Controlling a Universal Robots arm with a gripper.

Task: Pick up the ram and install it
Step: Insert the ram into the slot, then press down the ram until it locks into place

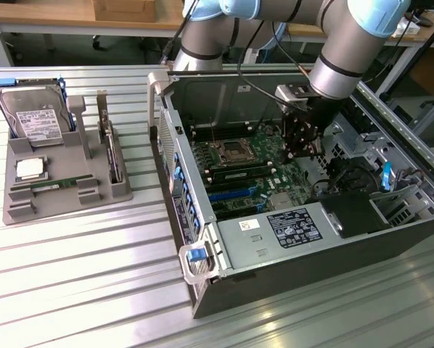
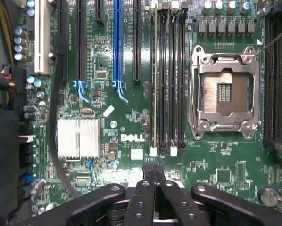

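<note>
The ram (image 1: 54, 186), a thin green stick with a white label, lies flat on the grey holder tray (image 1: 21, 212) at the exterior view's left. My gripper (image 1: 302, 151) hangs far from it, inside the open computer case over the motherboard. In the wrist view its black fingers (image 2: 145, 188) meet at the tips, shut, with nothing between them (image 2: 153, 170). They hover just off the end of the black memory slots (image 2: 169, 80). One of those slots holds a green-gold edged strip (image 2: 154, 80).
The tray also carries a silver hard drive (image 1: 35, 116), a square CPU chip (image 1: 30, 169) and an upright card (image 1: 114, 156). The CPU socket (image 2: 224, 92) stands open beside the slots. Case walls (image 1: 311, 246), cables and a drive cage surround the board.
</note>
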